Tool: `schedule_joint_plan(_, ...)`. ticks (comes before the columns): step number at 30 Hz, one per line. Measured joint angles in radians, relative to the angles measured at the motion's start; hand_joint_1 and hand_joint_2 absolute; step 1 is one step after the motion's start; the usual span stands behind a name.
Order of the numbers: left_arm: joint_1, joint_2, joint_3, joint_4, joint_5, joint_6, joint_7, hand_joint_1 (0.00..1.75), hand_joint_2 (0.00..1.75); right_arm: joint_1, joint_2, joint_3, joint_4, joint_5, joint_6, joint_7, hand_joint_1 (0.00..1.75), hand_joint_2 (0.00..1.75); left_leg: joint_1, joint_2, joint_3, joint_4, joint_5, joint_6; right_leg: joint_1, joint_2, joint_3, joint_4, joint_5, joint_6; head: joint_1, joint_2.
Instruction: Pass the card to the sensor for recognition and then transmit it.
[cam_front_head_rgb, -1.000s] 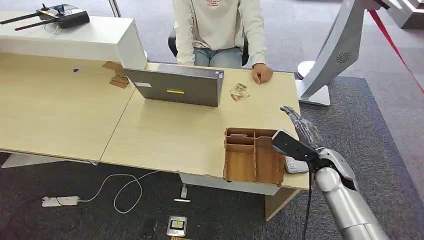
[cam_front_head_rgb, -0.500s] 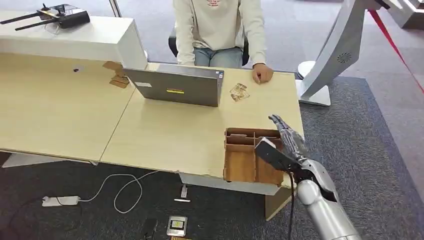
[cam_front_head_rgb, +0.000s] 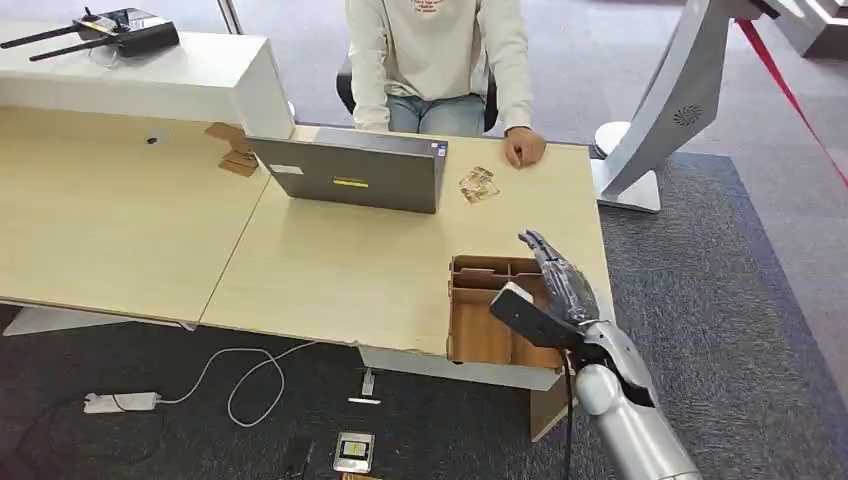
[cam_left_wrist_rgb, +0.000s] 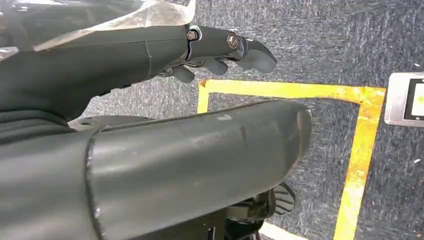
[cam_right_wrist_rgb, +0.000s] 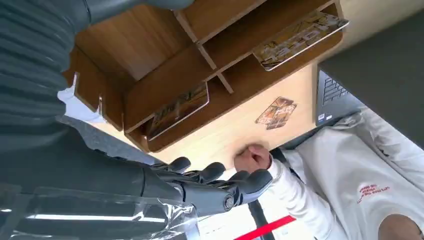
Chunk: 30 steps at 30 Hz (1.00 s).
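Cards (cam_right_wrist_rgb: 295, 40) lie in the wooden organizer (cam_front_head_rgb: 500, 315) at the near right corner of the desk (cam_front_head_rgb: 330, 265); in the right wrist view we see one in a far compartment and another card (cam_right_wrist_rgb: 177, 110) in a neighbouring compartment. We also note two loose cards (cam_front_head_rgb: 478, 184) lying on the desktop beside the laptop (cam_front_head_rgb: 350, 172), near the resting hand of a seated person (cam_front_head_rgb: 437, 60).

We find the right hand (cam_front_head_rgb: 555, 290) raised above the organizer, fingers (cam_right_wrist_rgb: 215, 172) extended and apart, holding nothing and touching no card. The left hand (cam_left_wrist_rgb: 150, 100) hangs over dark carpet marked with yellow tape (cam_left_wrist_rgb: 360, 150); its fingers are spread and it grips nothing.

Other items: a remote controller (cam_front_head_rgb: 110, 32) on the white counter at far left, a power strip (cam_front_head_rgb: 120, 402) with cable on the floor, and a grey stand (cam_front_head_rgb: 660, 110) beyond the desk's right end.
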Motion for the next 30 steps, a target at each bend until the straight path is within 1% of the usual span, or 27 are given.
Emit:
schedule_joint_plan(2, 0.001, 0.001, 0.0, 0.0, -0.01, 0.009, -0.002, 0.0, 0.0, 0.0, 0.001, 0.0, 0.001, -0.002, -0.004, 0.0, 0.0, 1.75, 0.0, 0.0, 0.0, 0.0, 0.0, 0.0, 0.0, 0.0, 0.0, 0.0, 0.0, 0.0, 0.0, 0.0)
schedule_joint_plan(12, 0.001, 0.003, 0.0, 0.0, 0.005, 0.005, 0.005, 0.0, 0.0, -0.011, 0.002, 0.002, 0.029, -0.002, -0.025, 0.0, 0.0, 1.75, 0.0, 0.0, 0.0, 0.0, 0.0, 0.0, 0.0, 0.0, 0.0, 0.0, 0.0, 0.0, 0.0, 0.0)
schedule_joint_plan(13, 0.001, 0.003, 0.0, 0.0, 0.003, 0.006, 0.006, 0.0, 0.0, -0.02, -0.001, 0.002, 0.034, -0.006, -0.014, -0.006, 0.0, 1.75, 0.0, 0.0, 0.0, 0.0, 0.0, 0.0, 0.0, 0.0, 0.0, 0.0, 0.0, 0.0, 0.0, 0.0)
schedule_joint_plan(15, 0.0, 0.003, 0.0, 0.0, -0.003, 0.004, 0.008, 0.0, 0.0, -0.06, -0.021, -0.001, 0.059, -0.033, 0.021, -0.051, 0.0, 1.75, 0.0, 0.0, 0.0, 0.0, 0.0, 0.0, -0.001, 0.0, 0.0, 0.0, 0.001, 0.0, 0.0, 0.0)
schedule_joint_plan(17, -0.001, 0.003, 0.0, 0.0, 0.007, -0.016, 0.01, 0.0, 0.0, -0.102, -0.041, -0.006, 0.081, -0.05, 0.032, -0.086, 0.0, 1.75, 0.0, 0.0, 0.0, 0.0, 0.0, 0.0, -0.001, 0.0, 0.0, 0.0, 0.001, 0.0, 0.0, 0.0)
schedule_joint_plan(18, -0.001, 0.003, 0.0, 0.0, 0.008, -0.014, 0.013, 0.0, 0.0, -0.119, -0.049, -0.009, 0.091, -0.052, 0.035, -0.092, 0.0, 1.75, 0.0, 0.0, 0.0, 0.0, 0.0, 0.0, -0.001, 0.0, 0.0, 0.0, 0.001, 0.0, 0.0, 0.0)
schedule_joint_plan(20, -0.002, 0.0, 0.0, 0.0, -0.001, 0.005, 0.016, 0.0, 0.0, -0.134, -0.062, -0.011, 0.108, -0.053, 0.036, -0.093, 0.0, 1.75, 0.0, 0.0, 0.0, 0.0, 0.0, 0.0, -0.001, 0.0, 0.0, 0.0, 0.001, 0.0, 0.0, 0.0)
schedule_joint_plan(22, -0.003, 0.0, 0.0, 0.0, 0.0, -0.004, 0.017, 0.0, 0.0, -0.136, -0.069, -0.011, 0.121, -0.054, 0.036, -0.095, 0.0, 1.75, -0.001, 0.0, 0.0, 0.0, 0.0, 0.0, -0.001, 0.0, 0.0, 0.0, 0.001, 0.001, 0.0, 0.0)
schedule_joint_plan(25, -0.003, 0.0, 0.0, 0.0, -0.011, 0.007, 0.019, 0.0, 0.0, -0.136, -0.076, -0.011, 0.137, -0.054, 0.035, -0.095, 0.0, 1.75, 0.0, 0.0, 0.0, 0.0, 0.0, 0.0, -0.001, 0.0, 0.0, 0.0, 0.001, 0.0, 0.0, 0.0)
schedule_joint_plan(28, -0.004, 0.0, 0.0, 0.0, -0.003, -0.005, 0.019, 0.0, 0.0, -0.136, -0.079, -0.011, 0.151, -0.054, 0.033, -0.097, 0.0, 1.75, 0.0, 0.0, 0.0, 0.0, 0.0, 0.0, 0.0, 0.0, 0.0, 0.0, 0.001, 0.0, 0.0, 0.0)
schedule_joint_plan(30, -0.004, -0.002, 0.0, 0.0, -0.011, 0.009, 0.019, 0.0, 0.0, -0.136, -0.08, -0.011, 0.156, -0.053, 0.033, -0.097, 0.0, 1.75, 0.0, 0.0, 0.0, 0.0, 0.0, 0.0, 0.0, 0.0, 0.0, 0.0, 0.001, 0.0, 0.0, 0.0)
